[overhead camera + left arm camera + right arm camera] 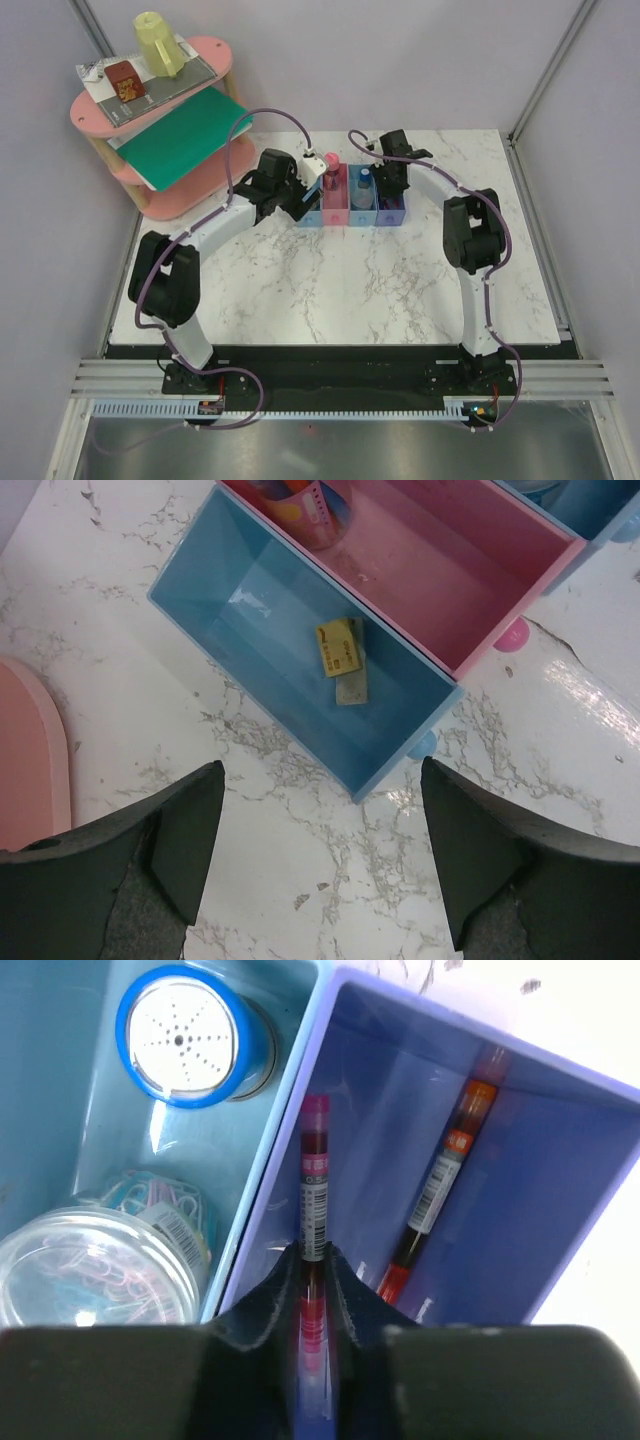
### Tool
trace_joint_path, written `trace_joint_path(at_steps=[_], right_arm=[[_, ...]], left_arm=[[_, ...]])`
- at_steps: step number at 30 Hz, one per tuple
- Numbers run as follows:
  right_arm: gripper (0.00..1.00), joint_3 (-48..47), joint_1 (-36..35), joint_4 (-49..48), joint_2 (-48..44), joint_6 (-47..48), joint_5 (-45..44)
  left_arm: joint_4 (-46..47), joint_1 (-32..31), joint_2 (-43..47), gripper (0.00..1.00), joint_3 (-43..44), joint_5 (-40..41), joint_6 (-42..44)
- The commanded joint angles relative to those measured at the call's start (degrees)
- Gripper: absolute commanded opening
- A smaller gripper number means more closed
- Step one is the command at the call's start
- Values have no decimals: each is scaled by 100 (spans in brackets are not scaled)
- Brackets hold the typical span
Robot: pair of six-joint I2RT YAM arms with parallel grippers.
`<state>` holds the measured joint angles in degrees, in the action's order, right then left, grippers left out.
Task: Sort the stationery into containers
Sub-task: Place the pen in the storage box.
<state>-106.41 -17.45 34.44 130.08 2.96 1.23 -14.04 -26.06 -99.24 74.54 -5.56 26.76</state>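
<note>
The four joined bins (335, 215) stand at the table's far middle. My left gripper (310, 190) is open and empty over the table just in front of the left light blue bin (215, 610), which holds two tan blocks (338, 648). The pink-capped tube (328, 160) stands in the pink bin (440, 570). My right gripper (315, 1255) is shut on a red pen (314, 1190) inside the purple-blue bin (560, 1210), by its left wall. The second red pen (440, 1185) lies in that bin. The blue-capped bottle (185, 1035) stands in the neighbouring light blue bin (60, 1110).
A clear jar of paper clips (90, 1270) sits in the same light blue bin as the bottle. A pink three-tier shelf (90, 115) at the far left carries a yellow cup (158, 45), a brown box (125, 82) and a green sheet (185, 140).
</note>
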Motion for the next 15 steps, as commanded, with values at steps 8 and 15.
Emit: trace_joint_path(at_steps=[8,15], right_arm=[[29,507,-39,-139,-589,64,-44],[47,428,-109,-174,-703,248,-88]], left_arm=[[824,14,-280,85,-177,73,92],[894,14,-350,85,-221,38,22]])
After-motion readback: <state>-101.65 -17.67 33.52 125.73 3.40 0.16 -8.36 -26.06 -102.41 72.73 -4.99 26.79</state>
